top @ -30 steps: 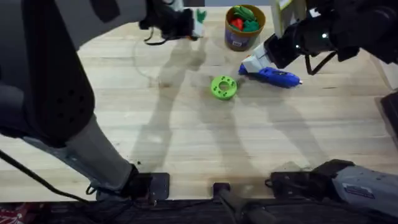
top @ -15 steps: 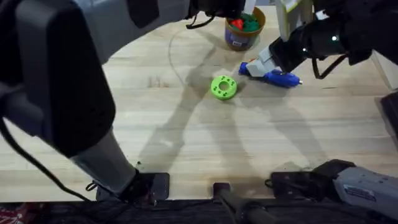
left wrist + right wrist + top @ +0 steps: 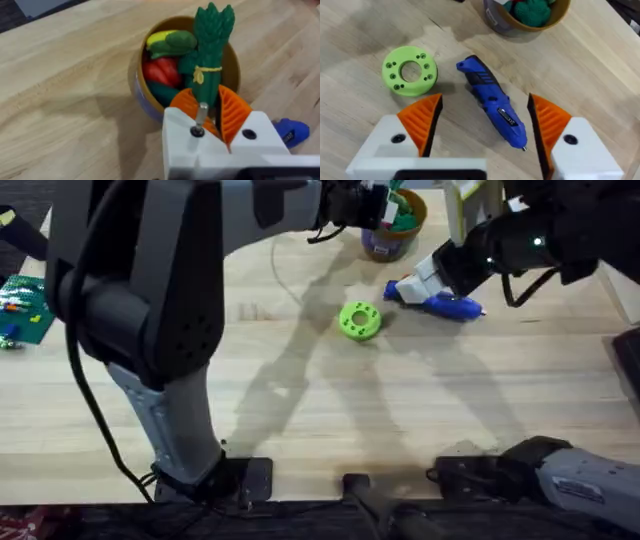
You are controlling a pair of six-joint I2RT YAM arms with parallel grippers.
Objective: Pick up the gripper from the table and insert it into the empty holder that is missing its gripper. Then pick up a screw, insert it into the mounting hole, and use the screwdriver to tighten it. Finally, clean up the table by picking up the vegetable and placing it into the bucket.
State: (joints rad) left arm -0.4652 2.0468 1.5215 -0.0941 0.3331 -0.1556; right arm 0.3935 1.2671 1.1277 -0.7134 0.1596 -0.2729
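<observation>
While left pincer [image 3: 207,112] clamps asparagus [image 3: 210,47] over bucket [image 3: 145,92] | right pincer [image 3: 482,125] wide open astride screwdriver [image 3: 492,102]

Bare counter [image 3: 330,415] fills the overhead view's centre and bottom; toward the top, the green disc [image 3: 360,320], screwdriver [image 3: 440,302] and bucket [image 3: 392,225] stand clustered, narrowing passage there

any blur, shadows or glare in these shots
Overhead: the left arm looms large, dark and soft-edged; long arm shadows cross the table. Left wrist: the bucket casts a soft shadow. Right wrist: the screwdriver is sharp, no strong glare.
</observation>
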